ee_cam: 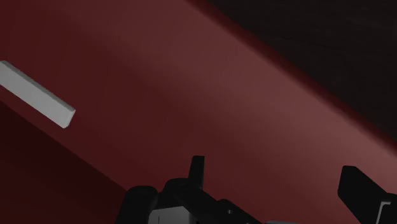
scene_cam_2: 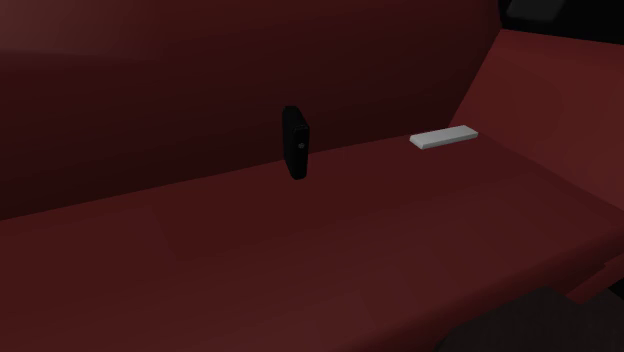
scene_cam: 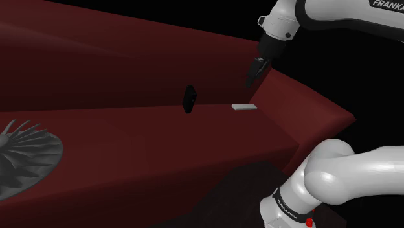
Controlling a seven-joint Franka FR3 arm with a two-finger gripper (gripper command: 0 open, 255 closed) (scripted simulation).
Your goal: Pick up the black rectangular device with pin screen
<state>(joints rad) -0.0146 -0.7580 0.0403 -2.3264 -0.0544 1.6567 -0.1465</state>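
light: dim | shadows: soft, across sofa seat | backdrop: black area

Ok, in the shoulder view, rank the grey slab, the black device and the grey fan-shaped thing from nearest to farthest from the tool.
1. The grey slab, lying flat just below the tool.
2. The black device, standing on edge, further to that view's left.
3. The grey fan-shaped thing, at that view's lower left edge.

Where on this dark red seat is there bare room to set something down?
Bare: the wide front of the dark red seat, before the upright black rectangular device and flat grey bar. Crowded: the armrest corner, where the black end effector hangs near that bar.
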